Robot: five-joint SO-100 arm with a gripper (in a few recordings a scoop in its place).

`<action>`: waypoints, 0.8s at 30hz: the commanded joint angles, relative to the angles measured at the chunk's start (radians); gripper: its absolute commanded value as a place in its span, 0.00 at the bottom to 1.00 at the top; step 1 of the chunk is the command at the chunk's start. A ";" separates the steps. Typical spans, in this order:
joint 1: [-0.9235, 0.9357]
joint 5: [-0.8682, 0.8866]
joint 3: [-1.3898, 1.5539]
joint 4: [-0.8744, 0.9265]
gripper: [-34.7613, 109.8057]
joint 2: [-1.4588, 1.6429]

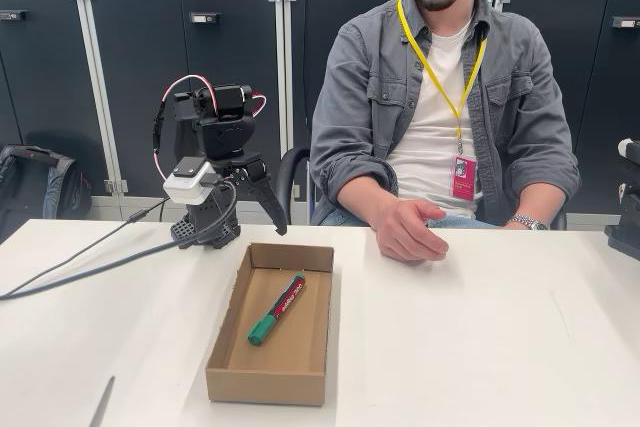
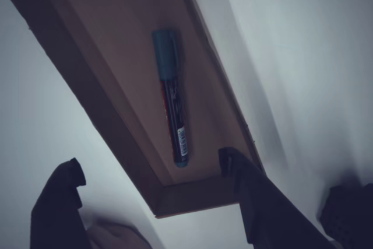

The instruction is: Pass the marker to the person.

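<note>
Marker (image 1: 277, 309) pickup is your step now: your gripper (image 1: 248, 209) hangs spread and empty over the cardboard box's (image 1: 265, 385) far edge, the pen lies slantwise on the box floor, so drop, close, then carry to the person's hand (image 1: 408, 230) at the table's (image 1: 480, 347) far edge.

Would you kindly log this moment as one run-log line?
gripper: open, above box's far end, holding nothing | marker: lying in cardboard box | person's hand: resting on table | handover: not started
</note>
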 commanded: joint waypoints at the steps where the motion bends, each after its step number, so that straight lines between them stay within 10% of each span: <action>1: 0.018 -0.011 -0.034 -0.021 0.60 -0.026; 24: 0.014 0.069 -0.112 -0.351 0.61 -0.374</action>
